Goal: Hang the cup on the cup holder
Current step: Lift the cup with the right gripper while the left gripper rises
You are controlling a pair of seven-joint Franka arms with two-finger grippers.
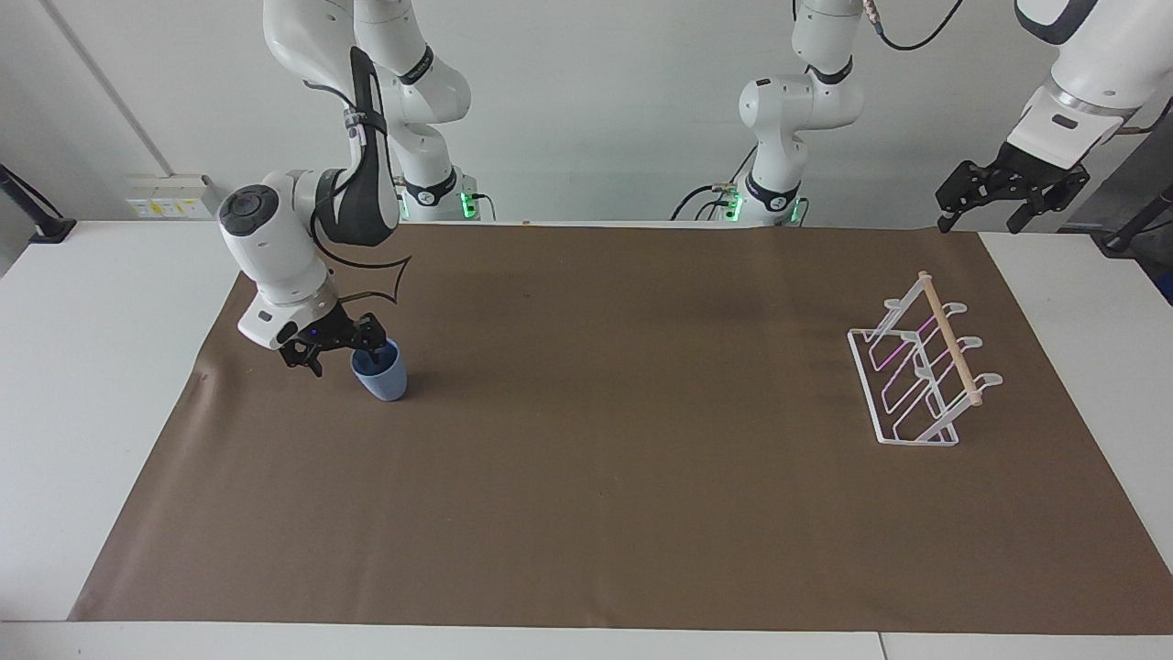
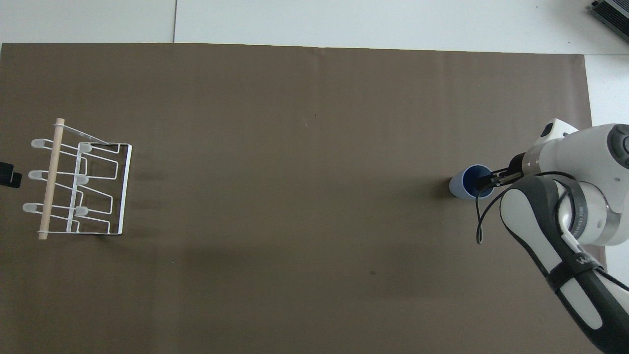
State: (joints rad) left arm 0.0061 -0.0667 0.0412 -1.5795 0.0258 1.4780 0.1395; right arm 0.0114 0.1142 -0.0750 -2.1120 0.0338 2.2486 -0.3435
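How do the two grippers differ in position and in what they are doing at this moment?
The right gripper is low at the cup, one finger inside its rim; the left gripper is raised in the air, touching nothing. The right gripper works at the right arm's end of the brown mat; the left gripper waits past the cup holder at the left arm's end. Both are black two-finger grippers on white arms.

A plain pale wall (image 1: 596, 101) fills the top of the facing view above a white table (image 1: 101, 385) covered almost edge to edge by a brown mat (image 1: 596, 513) (faintly creased), with a socket strip (image 1: 169, 195) at the upper left and even, soft light throughout.
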